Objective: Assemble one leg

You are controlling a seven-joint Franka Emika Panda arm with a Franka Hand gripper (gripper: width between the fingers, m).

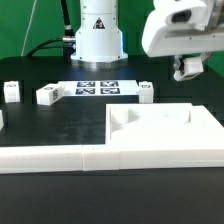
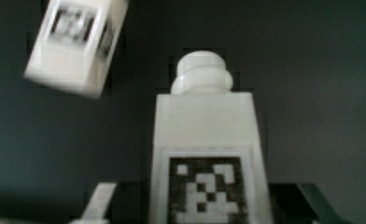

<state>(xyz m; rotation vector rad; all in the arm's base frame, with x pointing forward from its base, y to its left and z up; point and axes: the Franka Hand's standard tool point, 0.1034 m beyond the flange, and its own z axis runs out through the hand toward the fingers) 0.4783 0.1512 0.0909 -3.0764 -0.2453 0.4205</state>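
My gripper (image 1: pixel 188 72) hangs above the table at the exterior view's upper right and is shut on a leg (image 1: pixel 187 68). In the wrist view the gripper (image 2: pixel 206 208) holds this white leg (image 2: pixel 206 125) between its fingers (image 2: pixel 103 200). The leg's marker tag faces the camera and its rounded peg points away. Three more legs lie on the black table: one at the far left (image 1: pixel 12 91), one beside it (image 1: pixel 48 95) and one right of the marker board (image 1: pixel 145 92). One blurred leg (image 2: pixel 77 45) shows at the upper left in the wrist view.
The marker board (image 1: pixel 98 87) lies in front of the robot base (image 1: pixel 97 35). A large flat white panel (image 1: pixel 165 128) lies at the front right, against a long white wall (image 1: pixel 60 158) along the table's front edge.
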